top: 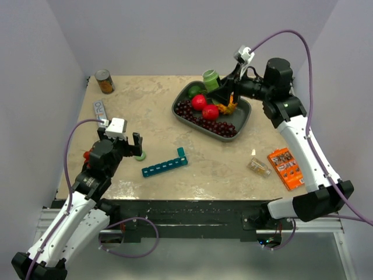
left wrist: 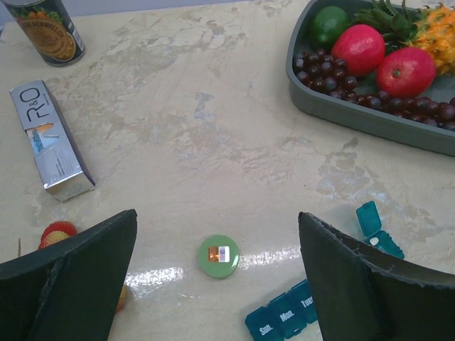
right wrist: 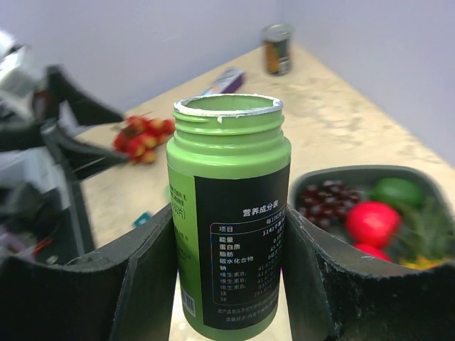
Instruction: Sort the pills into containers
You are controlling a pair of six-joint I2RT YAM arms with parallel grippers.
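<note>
Nearest to me is the left gripper (top: pixel 122 141), released, jaws spread as wide as they go and nothing between them, hovering well above the marble tabletop (top: pixel 145 111). Through its wrist cam I'm looking down at a round green cap (left wrist: pixel 219 256) lying flat on the table between the fingers, not touched by either. Some small red fruit (left wrist: pixel 57 233) peeks out by the left finger. Just right of the cap lies the teal pill organizer (top: pixel 165 165), slightly angled, with Sun., Mon., Tue. lids readable and the lid at its right end standing open. Further right are a small clear packet (top: pixel 258 167) and an orange box (top: pixel 286 168). A silver R&O box (left wrist: pixel 50 138) sits near the left edge. Farther back is the dark grey tray (top: pixel 245 119) with grapes, two red fruits, a lime and a pineapple. The right gripper (right wrist: pixel 227 234) is over the tray's far rim, clamped on an uncapped green pill bottle (right wrist: pixel 229 213), held upright. A tin can (top: pixel 105 81) stands at the far left corner.
</note>
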